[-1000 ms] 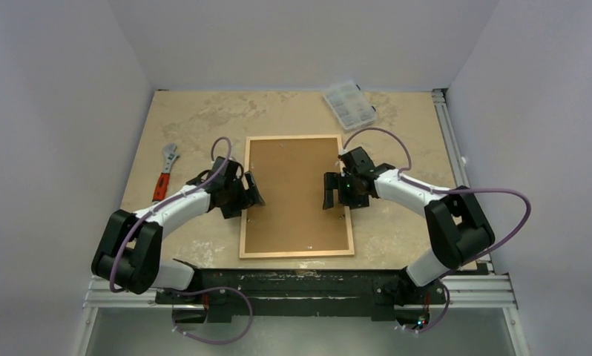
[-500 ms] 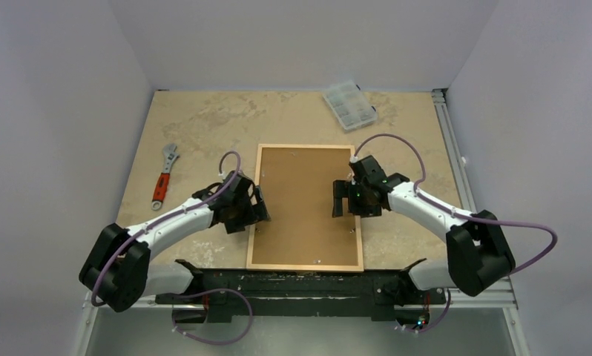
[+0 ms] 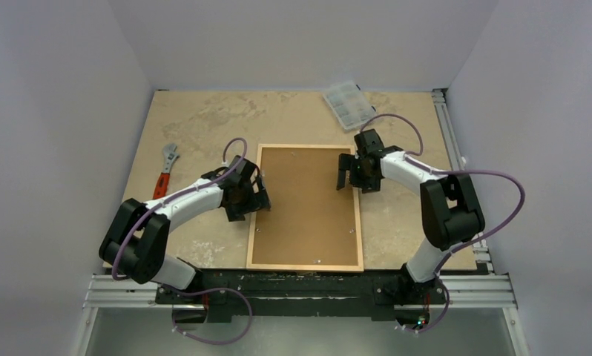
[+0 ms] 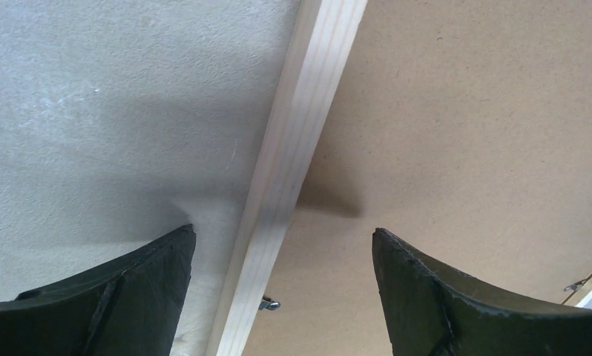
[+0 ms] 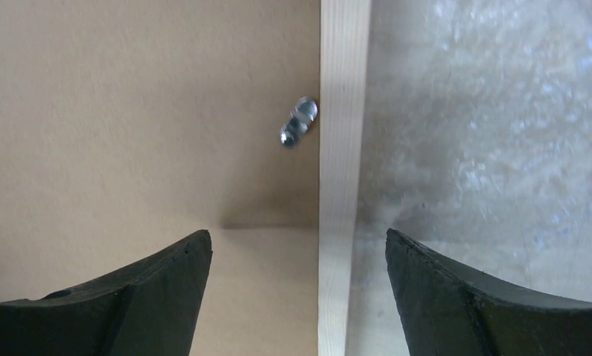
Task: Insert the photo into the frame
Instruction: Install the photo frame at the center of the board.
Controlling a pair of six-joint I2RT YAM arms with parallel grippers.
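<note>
Pale-wood frame [image 3: 308,146] lies flat on the desk [image 3: 204,126], brown backing board [image 3: 305,211] up, left fingers [image 4: 122,300] spread wide astride its left rail, right fingers [image 5: 471,300] wide astride its right, both holding nothing.

You see red-handled metal adjustable wrench [image 3: 165,172] lying on beige marbled tabletop [image 3: 204,126], left side; clear plastic compartment box [image 3: 349,104] far right.

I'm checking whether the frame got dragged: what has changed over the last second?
The frame slid right and toward the arm bases, then stopped. The right gripper then moved along the right rail toward the far end; the left gripper shifted right with the frame. Both are open, straddling the rails. The wrench and parts box stayed put.
</note>
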